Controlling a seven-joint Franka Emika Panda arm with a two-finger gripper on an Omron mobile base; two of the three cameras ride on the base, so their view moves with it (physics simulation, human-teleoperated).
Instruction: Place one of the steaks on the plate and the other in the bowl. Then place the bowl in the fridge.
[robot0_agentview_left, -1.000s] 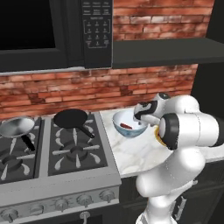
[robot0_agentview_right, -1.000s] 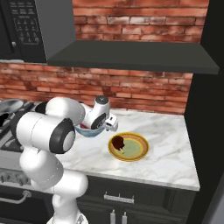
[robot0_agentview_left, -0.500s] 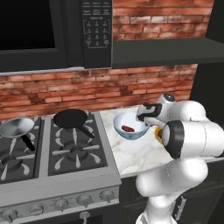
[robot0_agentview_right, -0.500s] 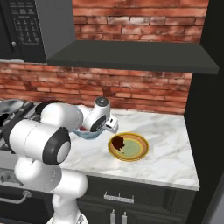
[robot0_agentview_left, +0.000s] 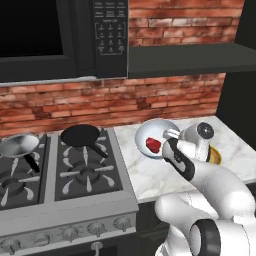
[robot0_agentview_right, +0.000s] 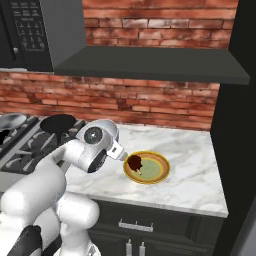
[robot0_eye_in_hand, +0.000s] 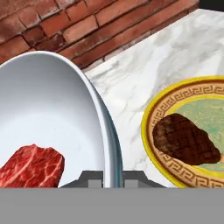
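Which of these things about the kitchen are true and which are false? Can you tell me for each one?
1. The red steak lies in the bowl. True.
2. The brown steak lies in the black frying pan. False: it lies on the plate, at its edge.
3. The hand has its fingers on either side of the bowl's rim. True.
4. The bowl is inside the fridge. False: it is at the marble counter, next to the plate.
5. The silver frying pan holds a steak. False: it holds nothing.
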